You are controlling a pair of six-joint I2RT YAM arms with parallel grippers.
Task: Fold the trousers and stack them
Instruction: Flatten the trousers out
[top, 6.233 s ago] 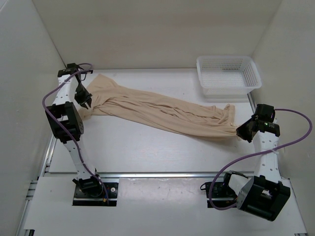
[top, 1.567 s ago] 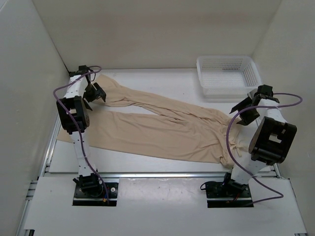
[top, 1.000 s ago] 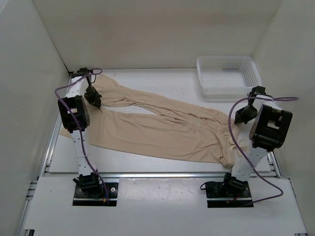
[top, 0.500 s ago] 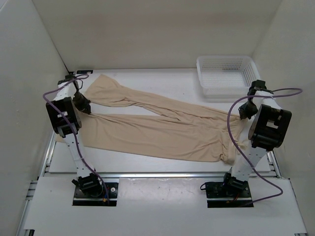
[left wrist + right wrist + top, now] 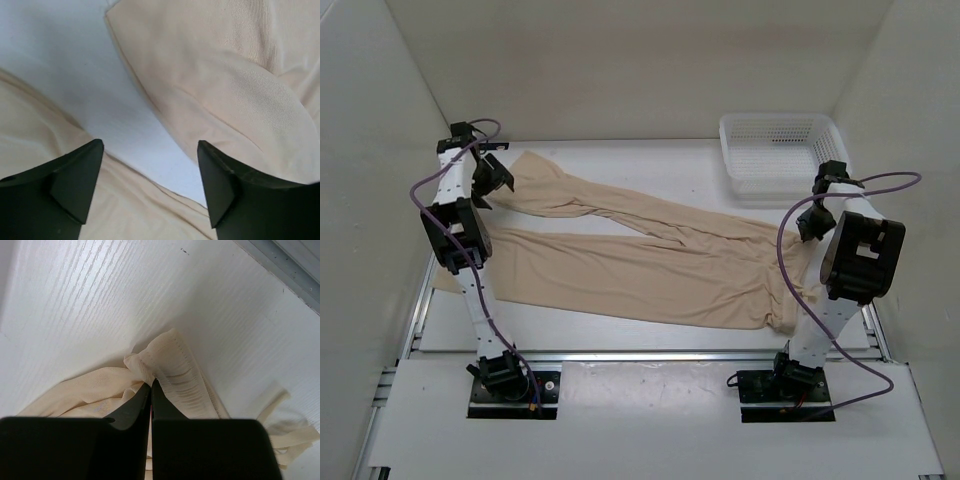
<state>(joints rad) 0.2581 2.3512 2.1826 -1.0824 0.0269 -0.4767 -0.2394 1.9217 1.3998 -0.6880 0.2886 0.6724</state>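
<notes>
**Right gripper on the waist, left gripper open over the cuffs**

The trousers (image 5: 650, 262) lie flat across the table (image 5: 620, 165), their long axis running from one gripper to the other. The waist is at the right gripper (image 5: 810, 222) and the two legs reach away to the left gripper (image 5: 492, 177). Each arm is thus nearest to its own end of the cloth.

The right gripper's fingers are pressed together. The gathered, ribbed waistband (image 5: 177, 372) rises in a small peak right at their tips, so they seem to be pinching its far corner. Loose drawstring ends trail off beside it.

The left gripper's (image 5: 150, 150) fingers stand wide apart and hold nothing. Directly below them is a bare wedge of table, with one leg (image 5: 240, 95) under one finger and the other leg (image 5: 30, 125) under the other. The squared cuff corner lies just ahead of the tips.

The fabric is thin, tan and finely ribbed, soft enough to crease in long wrinkles. It will likely sag and slide rather than keep an edge.

Folding lengthwise would mean carrying one leg across onto the other, so the left gripper must first shift sideways onto a cuff. A basket (image 5: 785, 183) of white mesh sits just beyond the right gripper.
</notes>
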